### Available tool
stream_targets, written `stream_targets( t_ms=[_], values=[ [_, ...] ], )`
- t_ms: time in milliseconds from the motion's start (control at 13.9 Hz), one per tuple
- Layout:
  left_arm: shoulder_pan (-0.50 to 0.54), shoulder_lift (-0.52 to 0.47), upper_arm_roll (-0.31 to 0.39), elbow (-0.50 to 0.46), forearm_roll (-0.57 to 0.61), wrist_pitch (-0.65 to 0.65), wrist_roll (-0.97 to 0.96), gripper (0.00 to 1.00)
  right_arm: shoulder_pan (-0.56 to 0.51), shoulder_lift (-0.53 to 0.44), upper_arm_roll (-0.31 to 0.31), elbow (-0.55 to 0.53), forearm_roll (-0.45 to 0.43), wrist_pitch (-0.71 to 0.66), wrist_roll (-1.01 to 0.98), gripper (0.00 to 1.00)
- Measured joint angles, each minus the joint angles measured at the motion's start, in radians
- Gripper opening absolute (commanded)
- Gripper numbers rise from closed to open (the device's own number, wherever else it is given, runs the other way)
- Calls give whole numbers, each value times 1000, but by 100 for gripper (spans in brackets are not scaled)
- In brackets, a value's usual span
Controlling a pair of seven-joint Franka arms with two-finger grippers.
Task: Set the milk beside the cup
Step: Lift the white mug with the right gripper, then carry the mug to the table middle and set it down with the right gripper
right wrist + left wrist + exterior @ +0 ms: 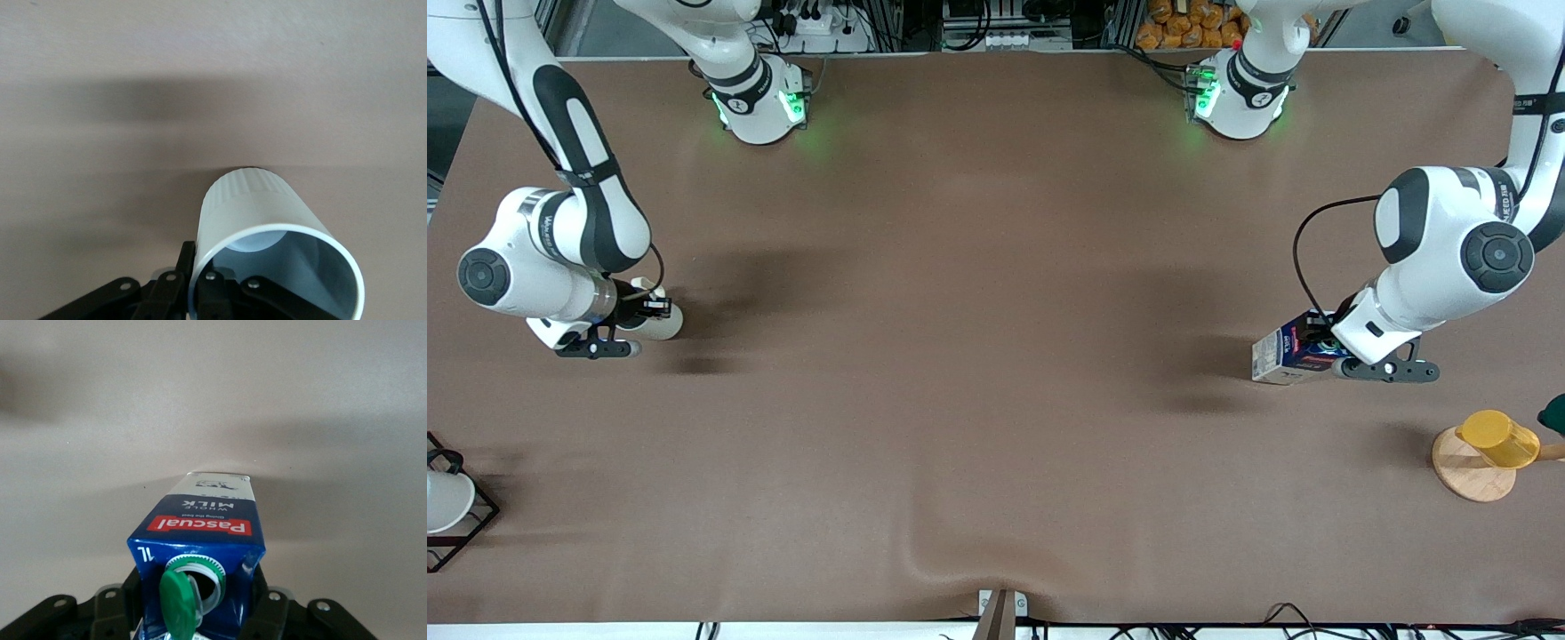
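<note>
The milk (pixel 1285 354) is a dark blue carton with a red band and a white lower part, at the left arm's end of the table. In the left wrist view the milk (pixel 200 523) shows its green cap flipped open. My left gripper (pixel 1320 348) (pixel 193 603) is closing on its top, one finger at each side. The cup (pixel 663 322), off-white, sits at the right arm's end of the table. My right gripper (pixel 647 309) (pixel 200 283) is shut on the wall of the cup (pixel 257 207), one finger inside the rim and one outside. The cup's handle is hidden.
A yellow cup (pixel 1498 438) lies on a round wooden stand (pixel 1463 476) near the left arm's end, nearer the front camera than the milk. A white cup (pixel 443 500) sits in a black wire rack (pixel 476 524) at the right arm's end. The brown cloth bulges (pixel 951 556) by the front edge.
</note>
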Motion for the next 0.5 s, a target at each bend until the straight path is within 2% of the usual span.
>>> stream_targets(
  t_ms=[287,503],
  values=[
    [-2,0,-1,10,0,3,0,60,90,-67,9,102,0,-186,51,0],
    [-2,0,-1,17,0,4,1,60,217,-108,15,170,12,-267,242,0]
  ],
)
